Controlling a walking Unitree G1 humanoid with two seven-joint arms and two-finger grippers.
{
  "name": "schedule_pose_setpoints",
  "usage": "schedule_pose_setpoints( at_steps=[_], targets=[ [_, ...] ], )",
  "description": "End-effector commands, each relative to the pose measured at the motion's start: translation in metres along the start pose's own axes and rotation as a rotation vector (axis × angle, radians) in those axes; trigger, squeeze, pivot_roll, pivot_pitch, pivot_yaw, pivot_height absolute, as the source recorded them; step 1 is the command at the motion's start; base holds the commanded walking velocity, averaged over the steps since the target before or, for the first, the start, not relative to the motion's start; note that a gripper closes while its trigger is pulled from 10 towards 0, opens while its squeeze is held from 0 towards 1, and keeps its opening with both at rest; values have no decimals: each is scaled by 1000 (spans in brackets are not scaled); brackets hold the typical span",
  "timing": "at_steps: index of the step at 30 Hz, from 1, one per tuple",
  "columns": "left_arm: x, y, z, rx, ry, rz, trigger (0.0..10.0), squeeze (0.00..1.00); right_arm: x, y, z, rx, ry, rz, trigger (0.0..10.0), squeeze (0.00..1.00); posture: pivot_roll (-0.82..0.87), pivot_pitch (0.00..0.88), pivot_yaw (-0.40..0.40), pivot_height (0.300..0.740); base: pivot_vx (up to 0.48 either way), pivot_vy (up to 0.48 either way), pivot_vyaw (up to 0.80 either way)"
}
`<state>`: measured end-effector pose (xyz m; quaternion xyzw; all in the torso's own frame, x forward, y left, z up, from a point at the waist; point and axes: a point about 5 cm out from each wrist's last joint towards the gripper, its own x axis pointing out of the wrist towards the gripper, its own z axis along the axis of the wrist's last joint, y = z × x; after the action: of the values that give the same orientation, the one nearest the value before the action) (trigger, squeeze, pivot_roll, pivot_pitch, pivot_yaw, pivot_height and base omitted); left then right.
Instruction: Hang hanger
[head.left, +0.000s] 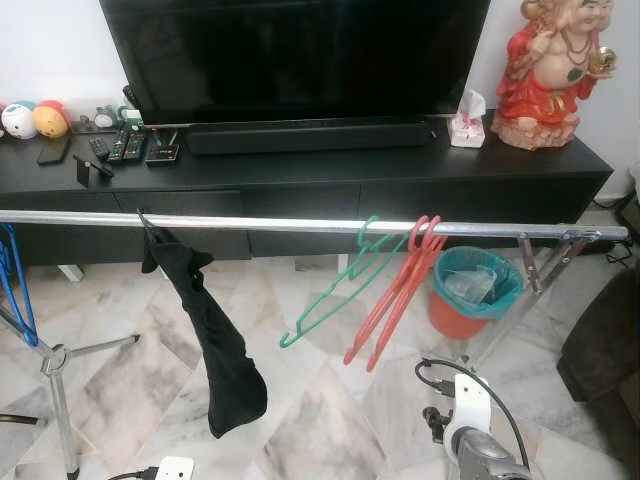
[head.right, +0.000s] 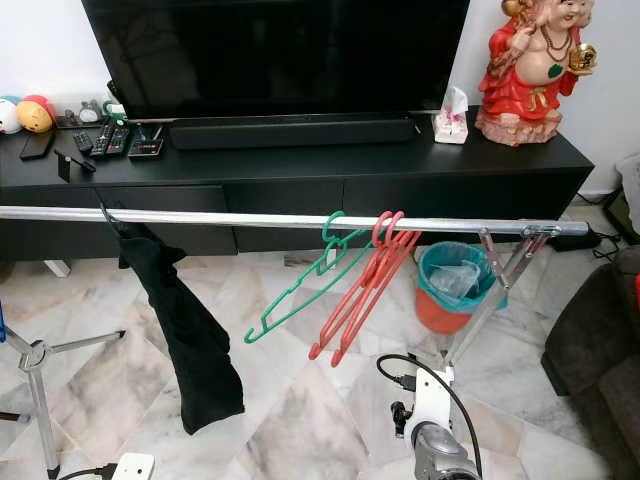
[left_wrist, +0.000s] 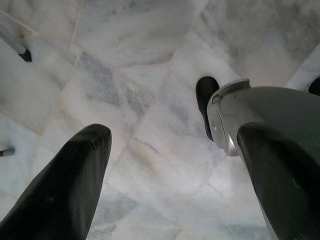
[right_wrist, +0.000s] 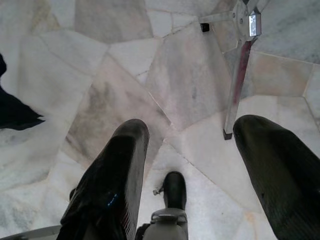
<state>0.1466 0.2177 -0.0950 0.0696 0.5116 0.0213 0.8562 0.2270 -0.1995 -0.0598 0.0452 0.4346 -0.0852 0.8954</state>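
Observation:
A silver rail (head.left: 260, 224) runs across in front of me at waist height. On it hang a green hanger (head.left: 338, 292) and, right beside it, red hangers (head.left: 398, 292), all tilted. A black garment (head.left: 215, 350) droops from the rail further left, and a blue hanger (head.left: 12, 282) shows at the far left edge. My right arm (head.left: 468, 430) hangs low below the red hangers. My right gripper (right_wrist: 191, 125) is open over the marble floor, holding nothing, near a rack leg (right_wrist: 237, 85). My left gripper (left_wrist: 174, 131) is also open and empty, pointing at the floor.
Behind the rail stands a black TV console (head.left: 480, 180) with a TV (head.left: 300, 55), remotes and a red statue (head.left: 545, 80). An orange bin (head.left: 470, 292) sits under the rail's right end. A dark sofa (head.left: 605, 350) is at right. Tripod legs (head.left: 55, 365) stand at left.

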Motion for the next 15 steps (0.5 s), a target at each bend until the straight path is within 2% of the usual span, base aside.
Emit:
schedule_pose_setpoints(
  at_steps=[1,15],
  targets=[
    [-1,1,-5,4,27,-5,10000,0,0,0,-1,-10,3,0,10000,0,9,0,-6,740,-244,0,0],
    [-1,1,-7,9,33,-13,10000,0,0,1,-3,-21,8,11,10000,0,6,0,1,740,-246,0,0]
  ],
)
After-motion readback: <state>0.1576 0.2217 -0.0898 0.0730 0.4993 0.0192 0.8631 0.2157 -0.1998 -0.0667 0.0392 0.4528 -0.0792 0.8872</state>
